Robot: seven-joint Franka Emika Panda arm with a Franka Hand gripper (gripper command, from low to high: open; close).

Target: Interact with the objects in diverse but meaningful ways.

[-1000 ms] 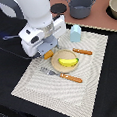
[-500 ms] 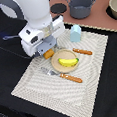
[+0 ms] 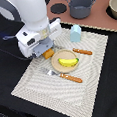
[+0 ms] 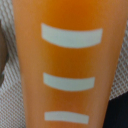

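I'm down on the orange block (image 4: 65, 60) beside the banana (image 3: 68, 61) plate (image 3: 57, 66). Honestly, my fingers don't grip it yet. Everything else looks untouched.

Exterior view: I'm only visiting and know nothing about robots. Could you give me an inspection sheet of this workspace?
Surface: woven placemat on a dark table; brown board at the back.
Job's things: banana on a plate; orange block beside the plate; small blue object upright on the placemat; grey pot on the board.
Clutter: fork and another orange-handled utensil beside the plate; bowl on the board.
Gripper: gripper right over the block, which fills the wrist view; fingers hidden, so open or shut cannot be told.
Cables: thin dark line at the exterior view's left, possibly a cable.
Surroundings: nothing seen.
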